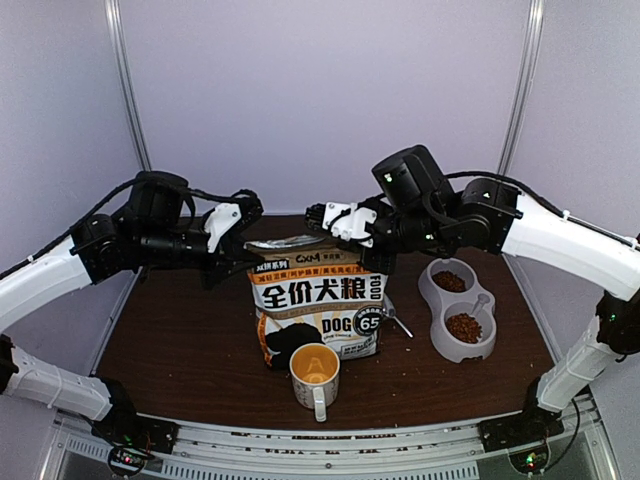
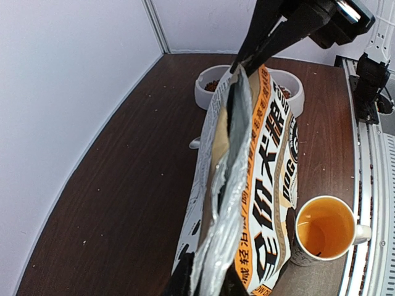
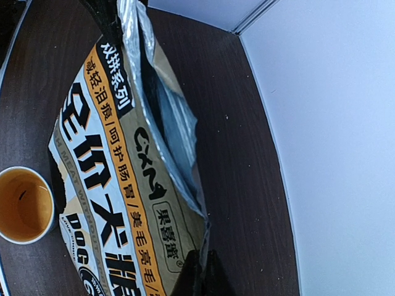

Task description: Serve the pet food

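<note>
Two wells (image 1: 458, 352) hold reddish-brown kibble (image 1: 463, 327) beside its bag (image 1: 318, 300).

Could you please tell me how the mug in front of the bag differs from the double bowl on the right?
The mug is white with an orange lining; the double bowl is grey. The mug has a handle and one hollow; the double bowl has two wells. The double bowl holds kibble; the mug looks nearly empty. Both stand upright on the table.

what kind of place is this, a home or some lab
Probably a robot test booth: plain white walls box in the table, robot arms are bolted along its near edge, with a dog food bag, double bowl and mug as props.
</note>
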Available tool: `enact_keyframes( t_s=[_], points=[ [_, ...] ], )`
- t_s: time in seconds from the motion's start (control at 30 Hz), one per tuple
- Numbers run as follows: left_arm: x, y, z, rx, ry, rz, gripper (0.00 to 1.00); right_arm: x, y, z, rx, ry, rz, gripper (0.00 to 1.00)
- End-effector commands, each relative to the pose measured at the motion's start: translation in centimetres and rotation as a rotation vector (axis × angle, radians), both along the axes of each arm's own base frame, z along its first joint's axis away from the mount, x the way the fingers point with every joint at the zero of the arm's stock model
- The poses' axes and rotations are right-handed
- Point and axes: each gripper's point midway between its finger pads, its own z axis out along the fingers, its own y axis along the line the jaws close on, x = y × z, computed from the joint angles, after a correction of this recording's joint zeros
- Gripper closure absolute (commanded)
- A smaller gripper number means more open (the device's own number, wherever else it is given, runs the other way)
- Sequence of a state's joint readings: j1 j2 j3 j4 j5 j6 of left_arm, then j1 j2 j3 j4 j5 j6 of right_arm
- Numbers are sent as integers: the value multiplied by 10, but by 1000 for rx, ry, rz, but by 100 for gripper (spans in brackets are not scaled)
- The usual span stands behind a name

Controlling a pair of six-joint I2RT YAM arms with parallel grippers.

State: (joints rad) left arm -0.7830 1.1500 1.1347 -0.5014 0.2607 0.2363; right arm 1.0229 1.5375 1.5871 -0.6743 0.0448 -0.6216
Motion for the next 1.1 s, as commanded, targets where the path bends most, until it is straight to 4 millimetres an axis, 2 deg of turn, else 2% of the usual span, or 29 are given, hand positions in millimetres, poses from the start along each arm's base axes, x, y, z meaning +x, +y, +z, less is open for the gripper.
enact_keyframes(
  t_s=[0.0, 0.1, 0.27, 0.33, 0.7, 0.83, 0.97, 1.07],
  points=[
    [2, 0, 16, -48, -49, 14, 86, 3, -3, 23, 51, -48, -29, 100],
    [1, -1, 17, -54, -45, 6, 87, -1, 1, 27, 94, -37, -8, 100],
    [-2, -4, 17, -68, -32, -11, 90, -6, 14, 27, 131, -1, 32, 84],
    [-2, -4, 19, -78, -31, -12, 90, -6, 18, 25, 132, 11, 41, 80],
    [-6, -8, 21, -98, -18, -35, 92, -6, 39, 20, 131, 54, 89, 76],
    [-6, -7, 22, -99, -22, -31, 93, -5, 42, 18, 125, 58, 91, 82],
    [-6, -6, 22, -102, -26, -27, 93, -3, 41, 18, 120, 51, 81, 99],
    [-6, -5, 23, -102, -27, -24, 93, -3, 39, 21, 126, 45, 79, 100]
  ],
)
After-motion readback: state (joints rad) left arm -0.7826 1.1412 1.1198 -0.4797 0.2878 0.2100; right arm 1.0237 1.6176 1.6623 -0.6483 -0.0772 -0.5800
